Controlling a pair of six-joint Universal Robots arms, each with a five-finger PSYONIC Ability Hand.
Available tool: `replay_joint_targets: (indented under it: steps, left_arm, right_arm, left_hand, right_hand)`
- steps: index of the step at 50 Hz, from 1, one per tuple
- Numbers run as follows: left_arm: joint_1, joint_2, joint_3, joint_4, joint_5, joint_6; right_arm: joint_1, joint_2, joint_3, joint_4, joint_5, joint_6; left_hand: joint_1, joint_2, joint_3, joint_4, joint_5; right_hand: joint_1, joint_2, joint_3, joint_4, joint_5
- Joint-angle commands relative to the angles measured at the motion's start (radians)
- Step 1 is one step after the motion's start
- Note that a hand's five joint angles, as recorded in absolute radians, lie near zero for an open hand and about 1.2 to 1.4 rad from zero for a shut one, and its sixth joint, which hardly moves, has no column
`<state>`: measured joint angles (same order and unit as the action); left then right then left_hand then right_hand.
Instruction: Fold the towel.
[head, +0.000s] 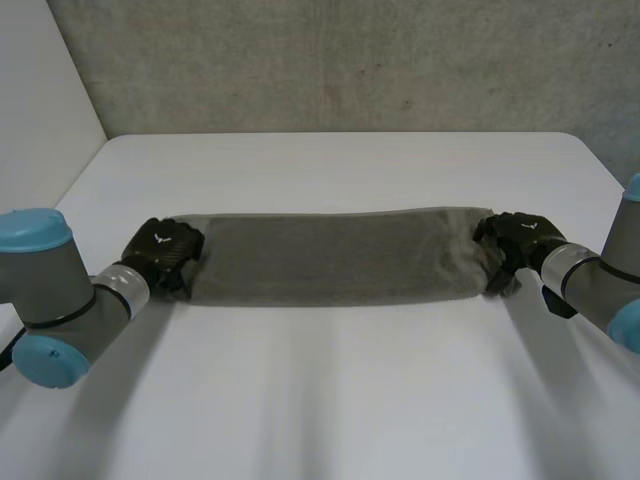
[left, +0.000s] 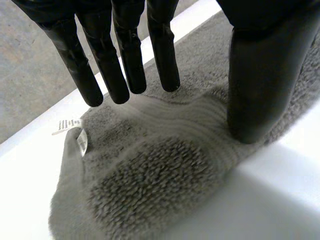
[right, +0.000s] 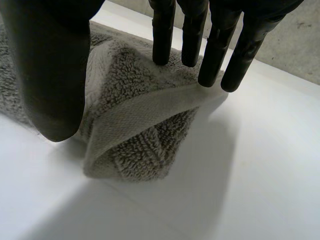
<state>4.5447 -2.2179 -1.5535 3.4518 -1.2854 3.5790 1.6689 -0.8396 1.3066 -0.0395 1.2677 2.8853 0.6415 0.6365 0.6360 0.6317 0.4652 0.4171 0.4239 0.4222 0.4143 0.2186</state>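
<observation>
Grey towel (head: 330, 258), long axis left to right

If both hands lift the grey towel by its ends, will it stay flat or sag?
Likely it sags: the towel is thick terry, bunched softly at the left hand and curled over at the right hand. Its looped pile probably resists slipping.

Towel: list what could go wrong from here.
1. The left hand is open over the bunched end of the towel, so the cloth may slip out when lifted.
2. The right hand is open at an end that curls over on itself, so the fold may come out uneven.
</observation>
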Motion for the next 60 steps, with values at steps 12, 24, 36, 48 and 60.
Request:
replay_joint_targets:
  steps: [12, 24, 36, 48, 60]
  left_arm:
    - [0.016, -0.049, 0.043, -0.005, -0.052, 0.015]
    - [0.025, -0.046, 0.043, -0.005, -0.061, 0.014]
    - [0.027, -0.046, 0.039, -0.005, -0.061, 0.015]
    - [0.027, -0.046, 0.041, -0.005, -0.061, 0.014]
    - [0.027, -0.04, 0.036, -0.013, -0.063, 0.014]
  right_arm:
    - [-0.011, 0.002, -0.013, -0.028, 0.025, -0.087]
    - [-0.037, 0.034, -0.055, -0.028, 0.03, -0.169]
    - [-0.041, 0.051, -0.063, -0.033, 0.033, -0.264]
    - [-0.084, 0.037, -0.093, -0.034, -0.013, -0.331]
    - [-0.095, -0.019, -0.043, -0.011, -0.076, -0.363]
  left_hand:
    - [0.062, 0.067, 0.068, 0.072, 0.064]
    - [0.062, 0.067, 0.068, 0.072, 0.064]
    - [0.059, 0.064, 0.065, 0.069, 0.061]
    - [0.056, 0.061, 0.062, 0.066, 0.058]
    - [0.053, 0.058, 0.059, 0.063, 0.055]
  right_hand:
    - [0.011, 0.005, 0.006, 0.014, 0.035]
    - [0.011, 0.005, 0.006, 0.014, 0.035]
    - [0.011, 0.005, 0.006, 0.014, 0.035]
    - [0.011, 0.005, 0.006, 0.014, 0.035]
    - [0.006, -0.001, 0.0, 0.008, 0.029]
